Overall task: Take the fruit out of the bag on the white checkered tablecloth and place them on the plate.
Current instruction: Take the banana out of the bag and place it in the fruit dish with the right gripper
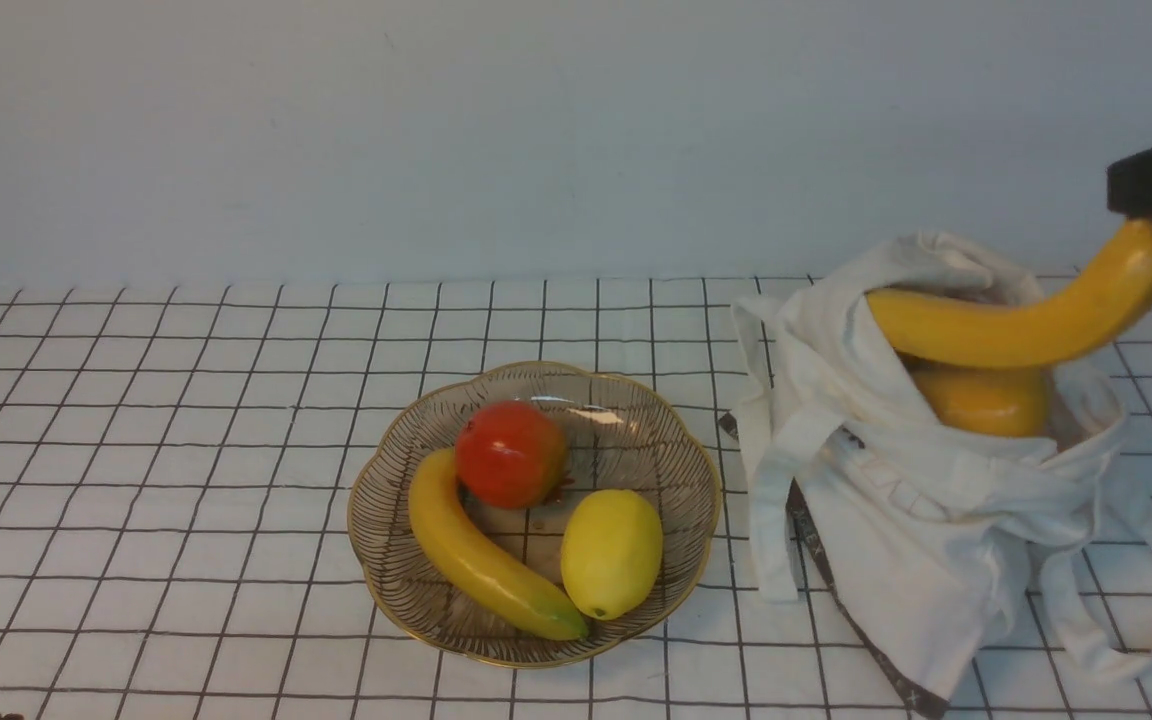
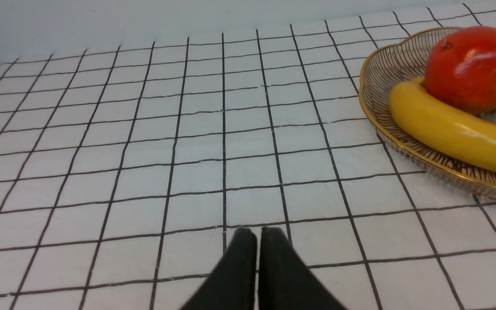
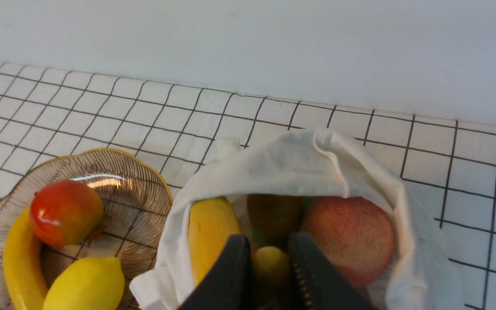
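White cloth with a grid of thin black lines (image 1: 186, 520) is spread over the desk. Nearest, the dark left fingers (image 2: 258, 258) are seen pressed together above the cloth, with nothing held.

Farther out, a round see-through dish with a scalloped gold rim (image 1: 676, 440) is filled with three fruits: a plump yellow lemon (image 1: 612, 553) and a curved yellow banana with a green tip (image 1: 486, 560) at the near side, and a glossy red-orange round fruit (image 1: 511, 453) behind, touched by the banana.

To the right, a soft white cloth tote with strap handles and a dark lettered band (image 1: 936, 540) is slumped open. A yellow-orange piece (image 1: 986, 400) is seen in its mouth, and a pinkish peach-like ball (image 3: 351, 241) and a dark brownish piece (image 3: 274, 215) are held inside. A long all-yellow banana (image 1: 1026, 325) is pinched at its raised end by the right fingers (image 3: 269, 245); its other end is tucked in the bag opening. Beyond, a pale wall (image 1: 536, 130) is seen.
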`<state>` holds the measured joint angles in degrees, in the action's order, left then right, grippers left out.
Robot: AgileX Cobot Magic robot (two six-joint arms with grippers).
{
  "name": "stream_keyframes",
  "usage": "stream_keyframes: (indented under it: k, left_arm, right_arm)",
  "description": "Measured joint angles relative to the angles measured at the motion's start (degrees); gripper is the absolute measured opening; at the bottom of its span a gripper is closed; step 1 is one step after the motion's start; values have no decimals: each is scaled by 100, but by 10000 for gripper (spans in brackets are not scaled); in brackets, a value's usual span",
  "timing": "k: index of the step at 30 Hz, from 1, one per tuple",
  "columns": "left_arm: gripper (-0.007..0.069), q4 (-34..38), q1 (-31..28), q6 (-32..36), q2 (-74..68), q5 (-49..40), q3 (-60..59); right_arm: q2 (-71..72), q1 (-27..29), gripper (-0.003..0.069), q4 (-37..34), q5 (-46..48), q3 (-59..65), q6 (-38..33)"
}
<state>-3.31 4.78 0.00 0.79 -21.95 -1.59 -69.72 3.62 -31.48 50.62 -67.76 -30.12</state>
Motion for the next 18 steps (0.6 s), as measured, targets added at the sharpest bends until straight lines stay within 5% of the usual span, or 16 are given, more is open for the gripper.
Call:
stream_keyframes:
  k: [9,14,18]
  left_arm:
    - [-8,0,0,31,0,0,0]
    - [-8,0,0,31,0,0,0]
    - [-8,0,0,31,0,0,0]
  right_arm:
    - [97,0,94,1205,988,-711,1379]
    - [288,-10,94,261,1080,-776,1175]
    - [370,-445,94,-980,1079,-782,315]
